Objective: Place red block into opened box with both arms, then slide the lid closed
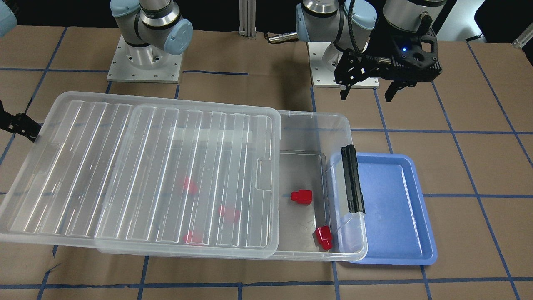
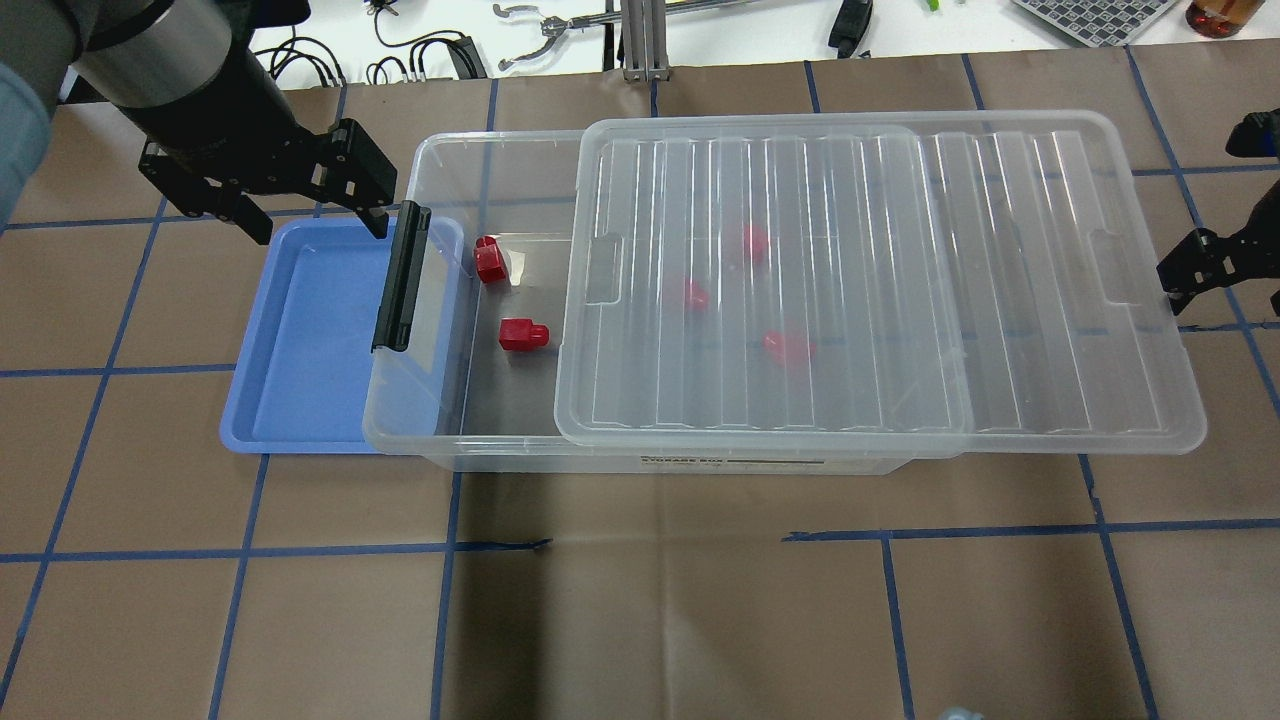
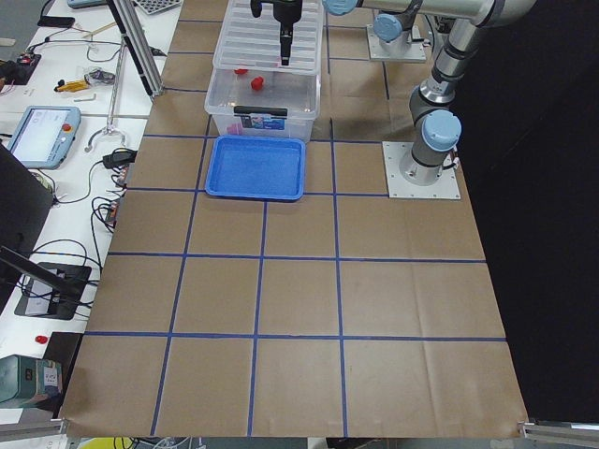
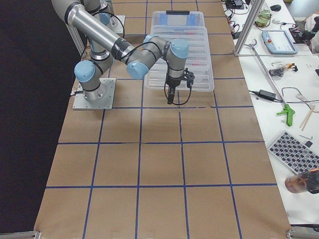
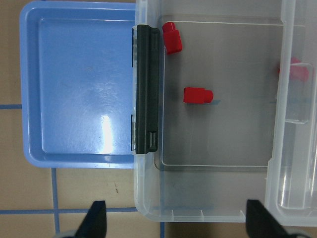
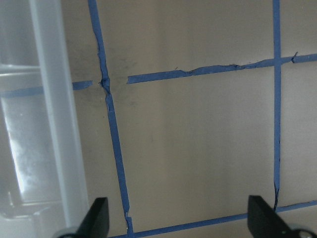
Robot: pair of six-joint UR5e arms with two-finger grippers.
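Observation:
The clear box (image 2: 650, 462) lies across the table, its black latch bar (image 2: 400, 278) at the end by my left arm. The ribbed clear lid (image 2: 880, 280) covers most of it and overhangs the far end. Two red blocks (image 2: 490, 260) (image 2: 523, 334) lie on the uncovered floor; three more show blurred under the lid (image 2: 755, 243). My left gripper (image 2: 320, 230) hangs open and empty above the latch end. In the right wrist view my right gripper (image 6: 178, 223) is open and empty over bare paper, just beside the lid's overhanging end.
An empty blue tray (image 2: 300, 340) sits against the box's latch end, partly under its rim. Brown paper with blue tape lines covers the table. Both arm bases (image 1: 143, 62) stand behind the box. Tools and cables lie on the white bench (image 2: 700, 30) beyond the table.

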